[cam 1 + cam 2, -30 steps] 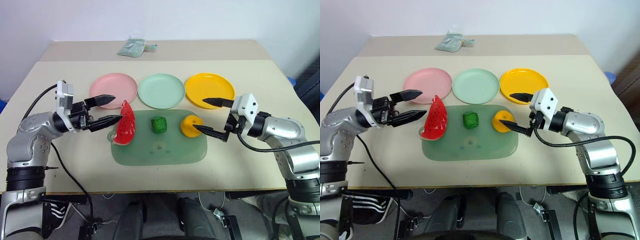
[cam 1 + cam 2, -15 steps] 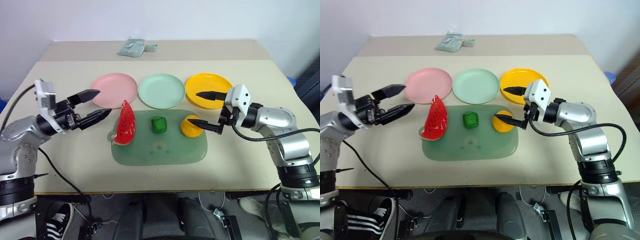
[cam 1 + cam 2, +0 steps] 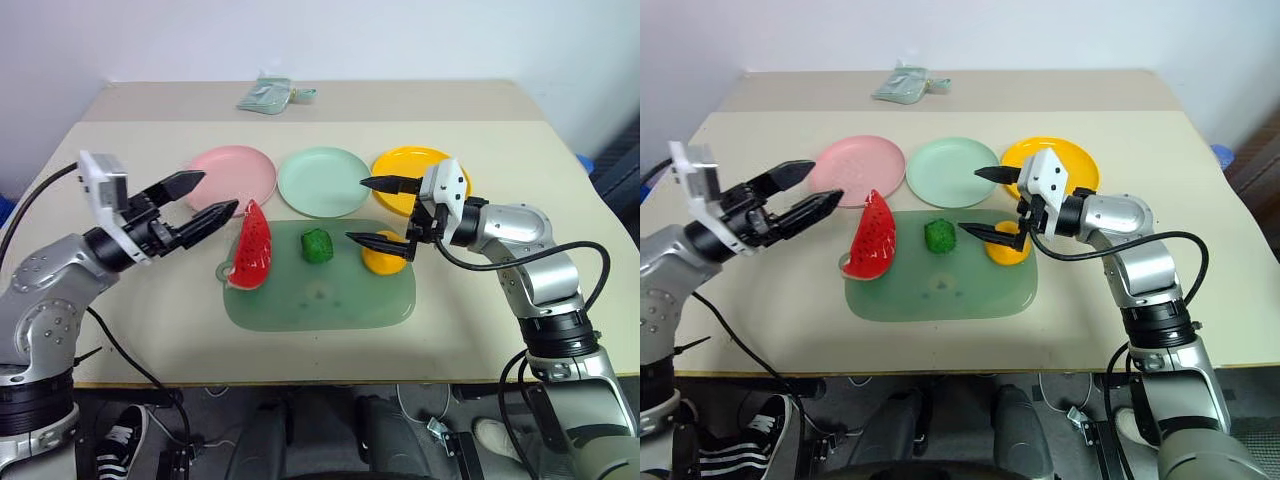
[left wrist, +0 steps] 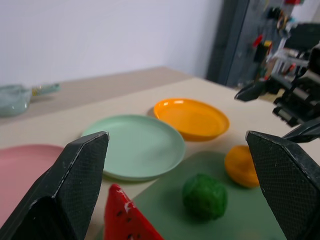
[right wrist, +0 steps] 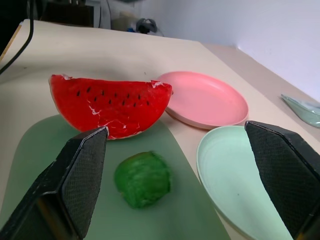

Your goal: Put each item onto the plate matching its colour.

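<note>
- Looking down over my two arms at a beige table, with nothing sorted yet: all three toy foods sit on the translucent green mat nearest me, and all three plates are bare.
- On the mat, from my left to my right: the red watermelon wedge standing on its rind at the mat's left edge, the bumpy dark-green ball in the middle, and the round orange fruit at the right.
- My left gripper hangs just left of the watermelon wedge, fingers spread wide and holding nothing, not touching the wedge.
- My right gripper points toward my left above the mat, its fingers also wide apart and empty; its lower finger lies over the orange fruit toward the green ball, and I cannot tell whether it touches the fruit.
- Beyond the mat stand the plates in a row: the pink plate behind the wedge, the mint green plate behind the ball, and the yellow-orange plate behind the fruit, partly hidden by my right gripper.
- At the far edge of the table lies a small pale green pouch, no part of the job.
- By my judgement all three placings are left to do: wedge to pink, ball to mint green, fruit to yellow-orange.
</note>
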Robot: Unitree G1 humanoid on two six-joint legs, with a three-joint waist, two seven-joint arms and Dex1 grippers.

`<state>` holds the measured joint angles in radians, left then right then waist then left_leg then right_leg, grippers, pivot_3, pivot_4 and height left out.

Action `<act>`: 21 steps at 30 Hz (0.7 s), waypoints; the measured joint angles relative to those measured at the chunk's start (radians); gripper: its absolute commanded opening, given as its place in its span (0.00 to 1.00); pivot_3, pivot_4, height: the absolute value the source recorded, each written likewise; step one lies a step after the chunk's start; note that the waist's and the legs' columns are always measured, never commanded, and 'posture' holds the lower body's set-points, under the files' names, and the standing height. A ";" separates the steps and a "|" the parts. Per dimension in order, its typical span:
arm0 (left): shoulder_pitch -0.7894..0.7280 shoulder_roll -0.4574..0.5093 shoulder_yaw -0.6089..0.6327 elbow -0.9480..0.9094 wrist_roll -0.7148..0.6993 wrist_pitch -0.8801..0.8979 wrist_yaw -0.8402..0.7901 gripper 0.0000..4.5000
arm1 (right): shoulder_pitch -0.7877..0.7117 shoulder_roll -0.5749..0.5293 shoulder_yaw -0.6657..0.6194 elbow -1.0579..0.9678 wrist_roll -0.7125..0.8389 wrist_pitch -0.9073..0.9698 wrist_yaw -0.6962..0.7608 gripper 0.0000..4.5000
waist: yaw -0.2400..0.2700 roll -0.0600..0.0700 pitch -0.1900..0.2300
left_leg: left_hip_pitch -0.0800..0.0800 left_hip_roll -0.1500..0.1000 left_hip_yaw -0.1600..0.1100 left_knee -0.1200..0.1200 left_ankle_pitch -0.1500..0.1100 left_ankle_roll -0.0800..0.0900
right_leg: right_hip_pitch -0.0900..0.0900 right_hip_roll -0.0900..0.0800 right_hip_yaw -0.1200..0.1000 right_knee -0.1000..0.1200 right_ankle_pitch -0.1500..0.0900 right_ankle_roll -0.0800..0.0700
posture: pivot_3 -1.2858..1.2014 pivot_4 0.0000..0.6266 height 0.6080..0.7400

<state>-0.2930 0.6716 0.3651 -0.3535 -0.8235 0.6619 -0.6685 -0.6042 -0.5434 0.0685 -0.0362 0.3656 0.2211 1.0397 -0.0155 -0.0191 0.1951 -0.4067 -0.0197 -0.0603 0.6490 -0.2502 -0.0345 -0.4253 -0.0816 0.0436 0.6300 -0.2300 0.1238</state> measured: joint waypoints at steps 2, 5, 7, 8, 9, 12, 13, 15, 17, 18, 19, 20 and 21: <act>-0.028 -0.030 -0.013 -0.027 0.010 0.064 0.133 1.00 | -0.001 0.016 0.001 0.003 -0.004 -0.019 -0.004 0.99 | 0.000 0.000 0.000 | 0.000 0.000 0.000 0.000 0.000 0.000 | 0.000 0.000 0.000 0.000 0.000 0.000 | 0.52 0.24 0.99; -0.052 -0.071 -0.031 -0.069 0.005 0.157 0.299 1.00 | -0.002 0.042 0.002 0.015 -0.010 -0.038 -0.014 0.99 | 0.000 0.000 0.000 | 0.000 0.000 0.000 0.000 0.000 0.000 | 0.000 0.000 0.000 0.000 0.000 0.000 | 0.52 0.24 0.99; -0.085 -0.110 -0.047 -0.101 0.000 0.219 0.395 1.00 | -0.004 0.060 0.003 0.027 -0.012 -0.044 -0.019 0.99 | 0.004 0.000 0.000 | 0.000 0.000 0.000 0.001 0.000 0.000 | 0.000 0.000 0.000 0.000 0.000 0.000 | 0.52 0.24 0.99; -0.101 -0.122 -0.062 -0.112 -0.004 0.241 0.426 1.00 | -0.004 0.065 0.005 0.028 -0.012 -0.049 -0.019 0.99 | 0.004 0.000 0.000 | 0.000 -0.001 0.000 0.001 0.000 0.000 | 0.000 0.000 0.000 0.000 0.000 0.000 | 0.52 0.24 0.99; -0.111 -0.132 -0.078 -0.127 -0.010 0.261 0.453 1.00 | -0.004 0.068 0.006 0.028 -0.014 -0.055 -0.019 0.99 | 0.003 0.000 0.000 | 0.000 -0.001 0.000 0.001 0.000 0.000 | 0.000 0.000 0.000 0.000 0.000 0.000 | 0.52 0.24 0.99; -0.122 -0.144 -0.105 -0.151 0.022 0.320 0.558 1.00 | -0.004 0.069 0.006 0.034 -0.023 -0.062 -0.021 0.99 | 0.000 0.000 0.000 | 0.000 0.000 0.000 0.000 0.000 0.000 | 0.000 0.000 0.000 0.000 0.000 0.000 | 0.52 0.24 0.99; -0.129 -0.147 -0.112 -0.152 0.035 0.341 0.591 1.00 | -0.004 0.069 0.006 0.036 -0.024 -0.062 -0.022 0.99 | 0.000 0.000 0.000 | 0.000 0.000 0.000 0.000 0.000 0.000 | 0.000 0.000 0.000 0.000 0.000 0.000 | 0.52 0.24 0.99; -0.164 -0.182 -0.116 -0.156 0.051 0.424 0.689 1.00 | -0.004 0.071 0.005 0.039 -0.028 -0.063 -0.025 0.99 | 0.001 0.000 0.000 | 0.000 0.000 0.000 0.000 0.000 0.000 | 0.000 0.000 0.000 0.000 0.000 0.000 | 0.52 0.24 0.99; -0.188 -0.213 -0.116 -0.165 0.051 0.492 0.753 1.00 | -0.003 0.073 0.005 0.039 -0.029 -0.063 -0.028 0.99 | 0.002 0.000 0.000 | 0.000 -0.001 0.000 0.000 0.000 0.000 | 0.000 0.000 0.000 0.000 0.000 0.000 | 0.52 0.24 0.99; -0.194 -0.230 -0.116 -0.173 0.050 0.521 0.775 1.00 | -0.002 0.073 0.005 0.039 -0.030 -0.064 -0.030 0.99 | 0.003 0.000 0.000 | 0.000 -0.001 0.000 0.000 0.000 -0.001 | 0.000 0.000 0.000 0.000 0.000 0.000 | 0.52 0.24 0.99; -0.195 -0.240 -0.116 -0.180 0.049 0.543 0.789 1.00 | -0.001 0.073 0.005 0.039 -0.031 -0.065 -0.031 0.99 | 0.002 0.000 0.000 | 0.000 -0.001 0.000 0.000 0.000 -0.001 | 0.000 0.000 0.000 0.000 0.000 0.000 | 0.52 0.24 0.99; -0.200 -0.250 -0.116 -0.184 0.049 0.572 0.807 1.00 | 0.001 0.073 0.005 0.039 -0.031 -0.066 -0.032 0.99 | 0.002 0.000 0.000 | 0.000 -0.001 0.000 0.000 0.000 -0.001 | 0.000 0.000 0.000 0.000 0.000 0.000 | 0.52 0.24 0.99; -0.212 -0.262 -0.116 -0.187 0.051 0.608 0.827 1.00 | 0.003 0.073 0.005 0.039 -0.032 -0.067 -0.033 0.99 | 0.002 0.000 0.000 | 0.000 -0.001 0.000 0.000 0.000 -0.001 | 0.000 0.000 0.000 0.000 0.000 0.000 | 0.52 0.24 0.99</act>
<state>-0.5050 0.4091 0.2492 -0.5407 -0.7728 1.2702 0.1585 -0.6013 -0.4703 0.0736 0.0027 0.3340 0.1541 1.0070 -0.0135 -0.0192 0.1951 -0.4066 -0.0203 -0.0606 0.6492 -0.2497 -0.0353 -0.4254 -0.0815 0.0438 0.6305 -0.2298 0.1239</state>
